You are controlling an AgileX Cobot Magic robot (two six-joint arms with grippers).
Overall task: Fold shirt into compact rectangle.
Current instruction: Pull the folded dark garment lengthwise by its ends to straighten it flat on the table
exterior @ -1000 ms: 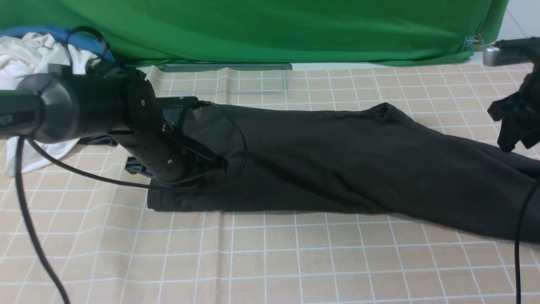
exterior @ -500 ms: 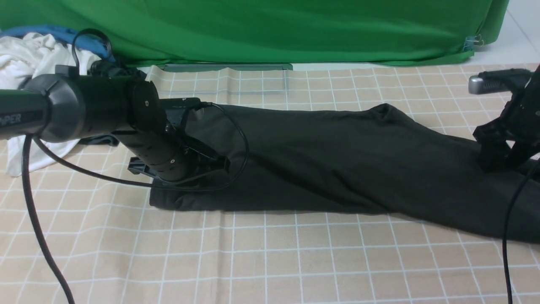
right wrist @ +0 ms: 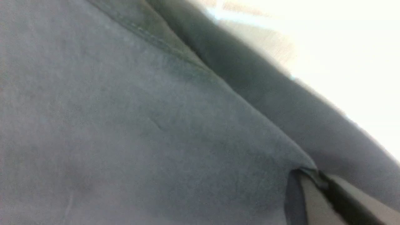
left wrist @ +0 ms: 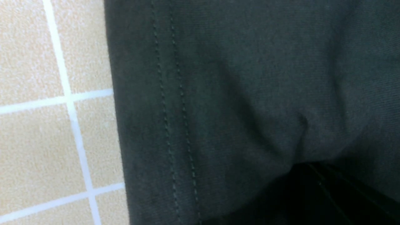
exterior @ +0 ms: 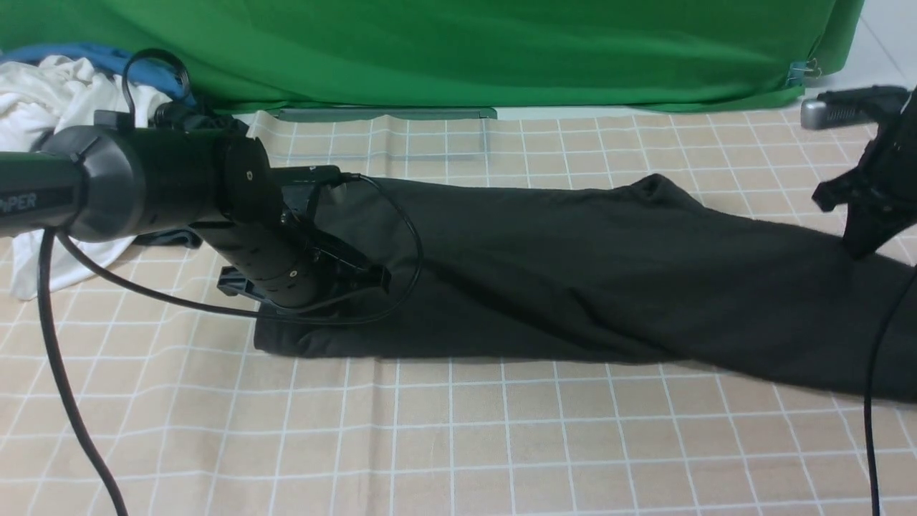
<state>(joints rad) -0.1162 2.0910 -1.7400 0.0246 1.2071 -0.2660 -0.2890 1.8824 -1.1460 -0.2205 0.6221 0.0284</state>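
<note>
Work surface: a beige cloth (exterior: 458, 444) printed with a white grid and creased in straight fold lines. Rear: a green backdrop (exterior: 458, 43) draped down to the surface, a clip (exterior: 802, 70) at its right corner. Far right: pale floor (exterior: 877, 43). Lighting is even and diffuse.

The shirt (exterior: 573, 272) runs past the front view's edge, and the left gripper (exterior: 365, 276) on its other end mostly hides behind its wrist.
</note>
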